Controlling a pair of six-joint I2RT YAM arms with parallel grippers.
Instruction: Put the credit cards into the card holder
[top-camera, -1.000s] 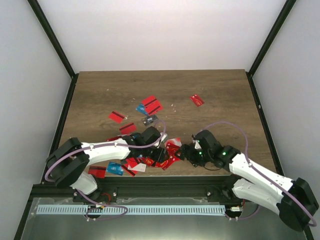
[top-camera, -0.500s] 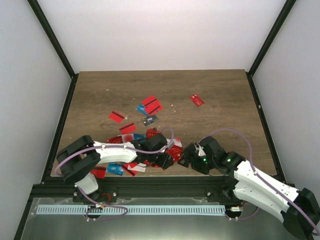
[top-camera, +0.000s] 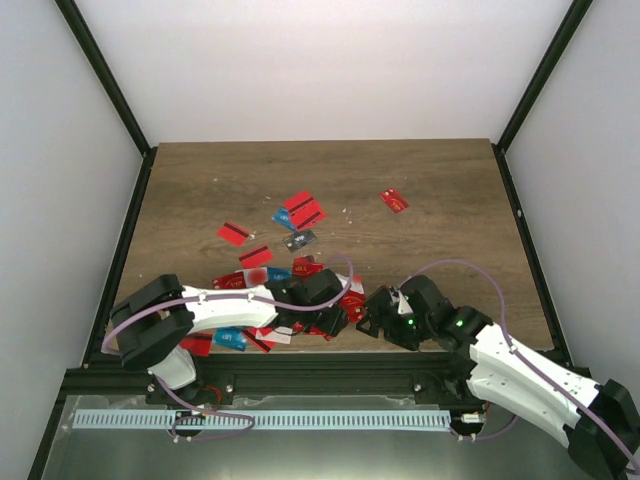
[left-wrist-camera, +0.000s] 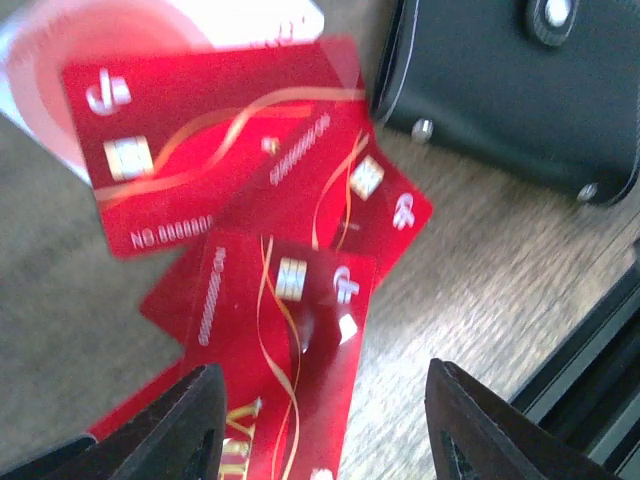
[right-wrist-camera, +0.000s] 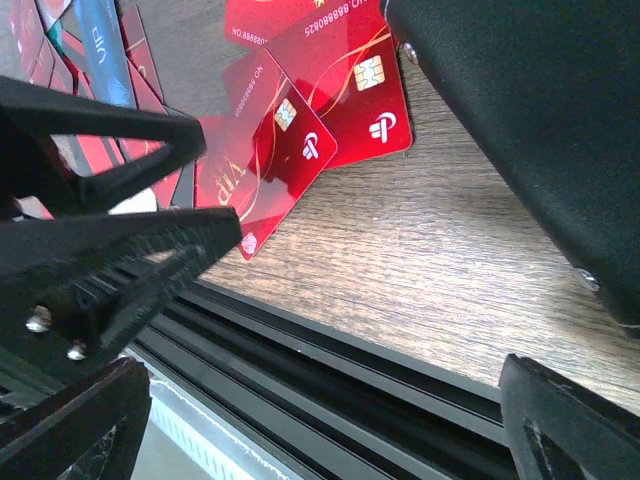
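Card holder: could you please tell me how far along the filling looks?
Done: nothing visible; the card holder lies closed beside the red cards. In hand: nothing gripped; the left claw hangs open over them, the right claw open by the holder. Left: all cards, including those scattered farther back.

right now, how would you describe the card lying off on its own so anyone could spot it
Start at the wooden table and look at its far right part. One red card lies there alone, tilted; all the other cards are grouped left of centre or heaped at the near edge.
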